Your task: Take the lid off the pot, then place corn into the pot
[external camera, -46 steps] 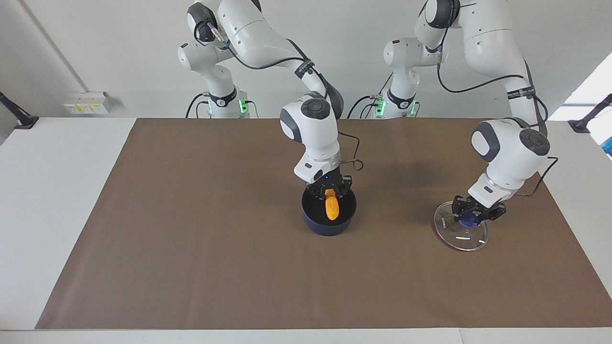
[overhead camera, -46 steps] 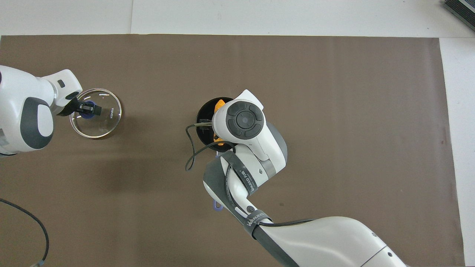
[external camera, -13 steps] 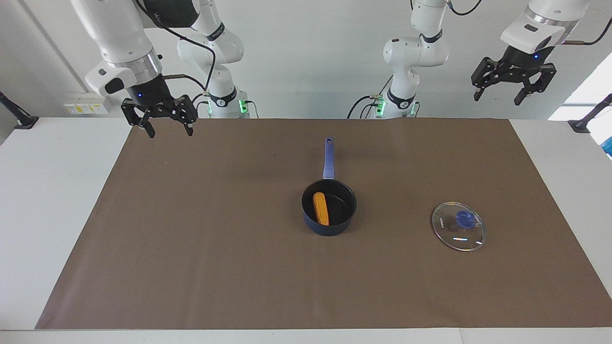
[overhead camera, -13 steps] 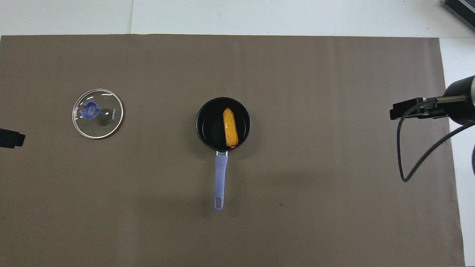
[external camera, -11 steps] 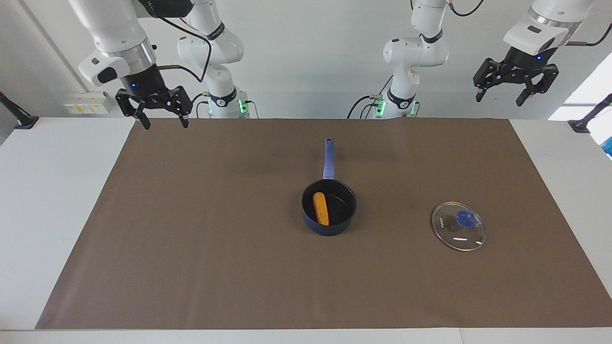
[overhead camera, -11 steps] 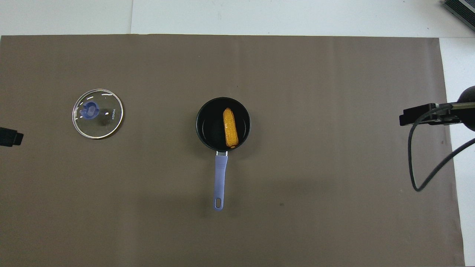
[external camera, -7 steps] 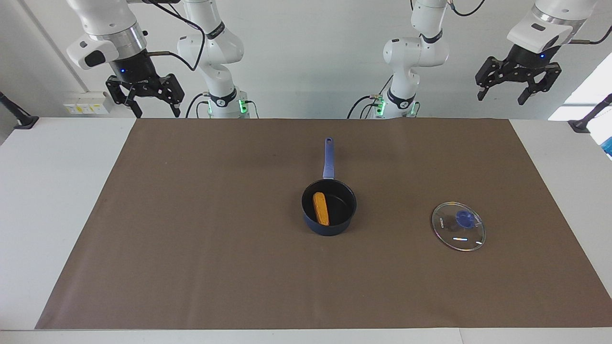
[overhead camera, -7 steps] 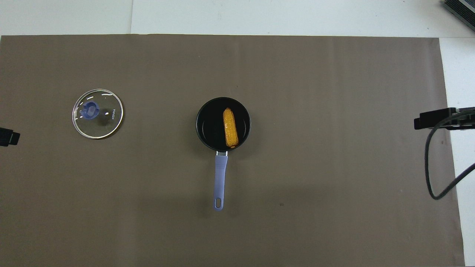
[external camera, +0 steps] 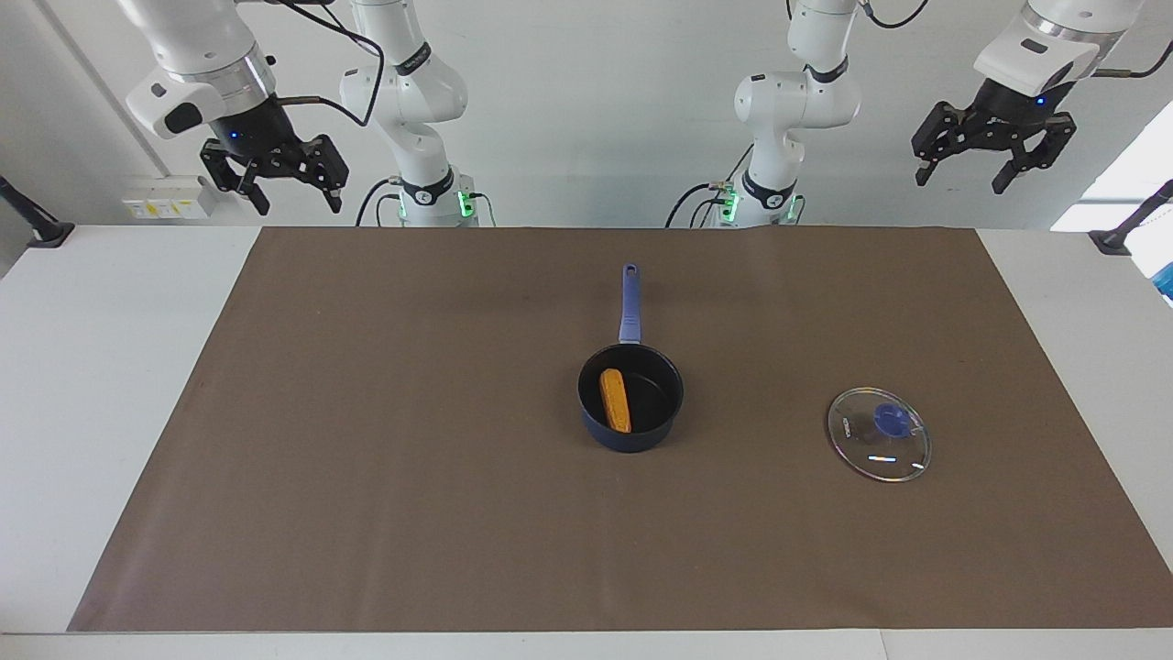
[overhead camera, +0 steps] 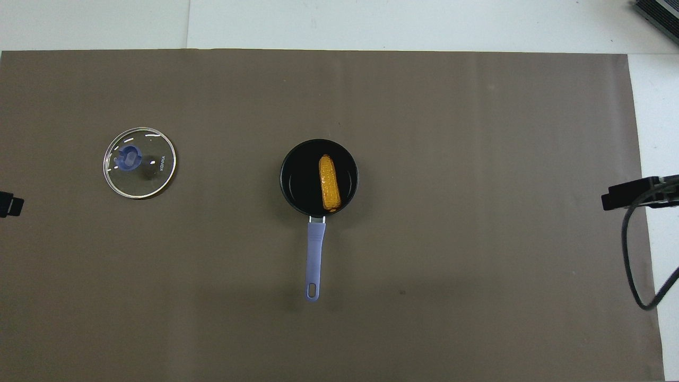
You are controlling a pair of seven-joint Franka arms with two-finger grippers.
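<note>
Nearest the robots, both pincers are held high in the air, clear of everything on the surface [external camera: 128, 385]. The right pincer [external camera: 273, 192] is raised above the side of the brown mat [external camera: 385, 477] at the right arm's end, and its fingers [external camera: 254, 196] are seen spread apart with nothing between them. The left pincer [external camera: 988, 163] is raised above the left arm's end of the surface, its fingers [external camera: 1005, 176] likewise spread apart and empty. In the overhead view only a dark tip of each arm is caught at the picture's edges.

On the mat, the pot's long blue handle [external camera: 629, 303] is pointed straight toward the robots and is the nearest part of any task thing. The pot [external camera: 630, 442] itself is set upright near the middle of the mat, uncovered, its black inside exposed. The corn [external camera: 615, 401] is laid flat on the pot's bottom, lengthwise along the handle's line, and is placed toward the side of the pot at the right arm's end; in the overhead view [overhead camera: 329, 182] its tapered end is turned away from the robots.

The lid [external camera: 880, 434] is laid flat on the mat, well apart from the pot, toward the left arm's end and slightly farther from the robots than the pot. Its blue knob [external camera: 890, 419] is turned upward, and it is touched by neither pincer.
</note>
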